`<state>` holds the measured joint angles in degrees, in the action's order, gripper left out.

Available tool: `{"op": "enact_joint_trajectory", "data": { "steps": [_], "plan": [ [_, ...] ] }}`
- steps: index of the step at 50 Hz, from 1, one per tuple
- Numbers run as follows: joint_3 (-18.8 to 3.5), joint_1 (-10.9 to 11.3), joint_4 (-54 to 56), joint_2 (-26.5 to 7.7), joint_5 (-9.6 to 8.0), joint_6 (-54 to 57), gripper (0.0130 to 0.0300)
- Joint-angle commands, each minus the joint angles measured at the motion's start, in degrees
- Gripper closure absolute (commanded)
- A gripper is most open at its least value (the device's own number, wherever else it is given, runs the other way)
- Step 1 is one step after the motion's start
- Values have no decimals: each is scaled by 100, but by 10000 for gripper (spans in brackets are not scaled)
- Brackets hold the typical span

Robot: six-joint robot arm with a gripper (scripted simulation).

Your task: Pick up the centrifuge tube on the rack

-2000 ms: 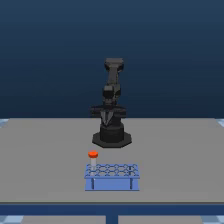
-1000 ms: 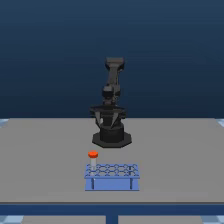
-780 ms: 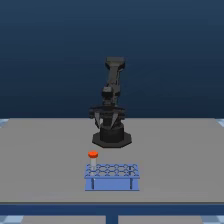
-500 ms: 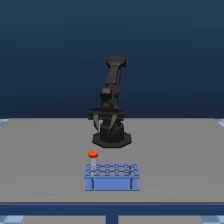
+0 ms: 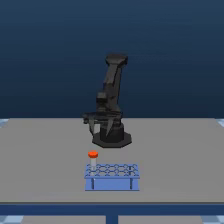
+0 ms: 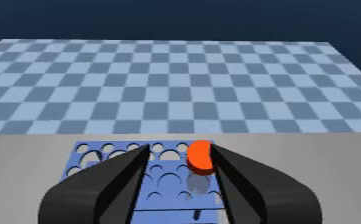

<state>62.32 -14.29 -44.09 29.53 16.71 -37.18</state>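
The light-blue rack (image 5: 112,177) sits on the grey table near its front edge, with two dark bars on its front face. The centrifuge tube (image 5: 93,156) stands upright in a hole at the rack's back corner on the exterior view's left, its orange-red cap above the grid. My gripper (image 5: 98,127) hangs low by the arm's black base, behind the rack and apart from it. In the wrist view my gripper (image 6: 178,150) is open, its two dark fingers (image 6: 114,182) framing the rack (image 6: 163,172) and the tube's orange cap (image 6: 199,156), which lies close to one finger.
The arm's black base (image 5: 113,139) stands on the grey table (image 5: 45,150) behind the rack. A blue checkered floor (image 6: 176,80) lies beyond the table's edge in the wrist view.
The arm has tilted and swung its gripper down and toward the exterior view's left, nearer the tube's side. Rack and tube have not moved.
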Motion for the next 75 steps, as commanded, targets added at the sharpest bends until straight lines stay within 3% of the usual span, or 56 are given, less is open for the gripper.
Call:
{"op": "enact_joint_trajectory", "data": {
  "steps": [1,18,38,58,75],
  "plan": [
    [-155,-130,-510,-190,-2,-552,130],
    [-670,-328,-2037,-798,-25,-1881,130],
    [-1063,-426,-3207,-1201,-25,-2931,130],
    [-1230,-464,-3661,-1389,-18,-3332,130],
    [-1214,-465,-3524,-1418,-9,-3186,130]
  ]
}}
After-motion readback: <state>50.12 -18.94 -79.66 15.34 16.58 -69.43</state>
